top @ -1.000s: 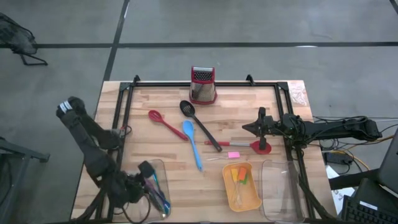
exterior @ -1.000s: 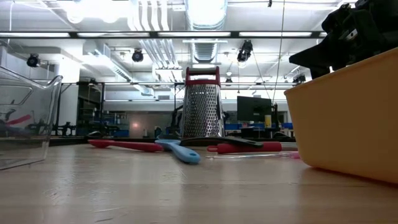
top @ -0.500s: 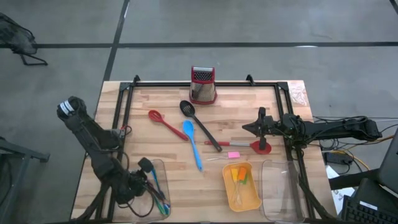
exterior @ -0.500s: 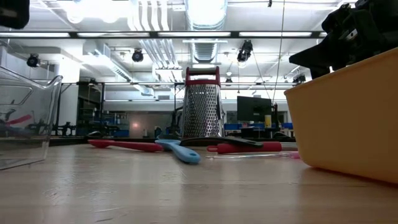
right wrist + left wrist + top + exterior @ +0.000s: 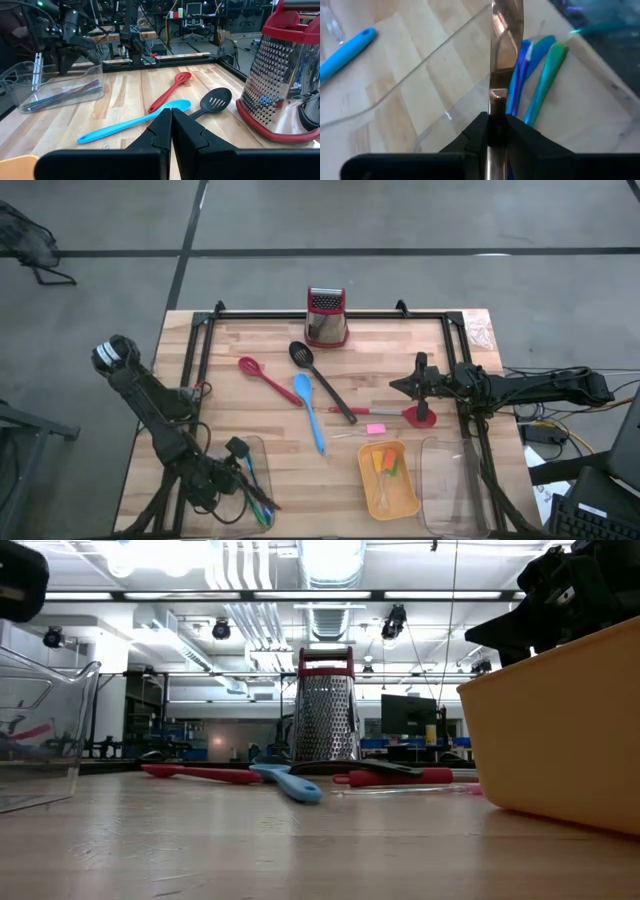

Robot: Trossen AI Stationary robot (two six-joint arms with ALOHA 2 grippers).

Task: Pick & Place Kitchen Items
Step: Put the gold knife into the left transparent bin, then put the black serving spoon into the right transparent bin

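Observation:
My left gripper (image 5: 240,465) hangs over the clear tray (image 5: 225,450) at the table's near left. It is shut on a thin shiny stick (image 5: 504,45). A blue stick (image 5: 520,75) and a green stick (image 5: 545,80) lie in that tray beside it. On the table's middle lie a red slotted spoon (image 5: 265,378), a black slotted spoon (image 5: 322,380), a blue spoon (image 5: 309,412), a red spatula (image 5: 385,412) and a small pink piece (image 5: 375,429). My right gripper (image 5: 396,387) waits shut at the right, above the spatula. My left gripper pinches the shiny stick near one end (image 5: 495,102) between its two fingers. The fingers slant down from the table's left side and lie along the stick, which juts out ahead of them over the tray. Whether its far end touches the tray floor, I cannot tell.
A metal grater (image 5: 326,317) with a red top stands at the far edge. An orange tray (image 5: 412,500) with small orange and green pieces sits at the near right. A second clear tray (image 5: 450,485) stands beside it. A black frame (image 5: 200,355) runs along the table's edges.
My left gripper has sunk toward the clear tray with the stick still in its fingers, and its wrist has rolled a little. In the low view a part of the left arm has come into the upper left corner.

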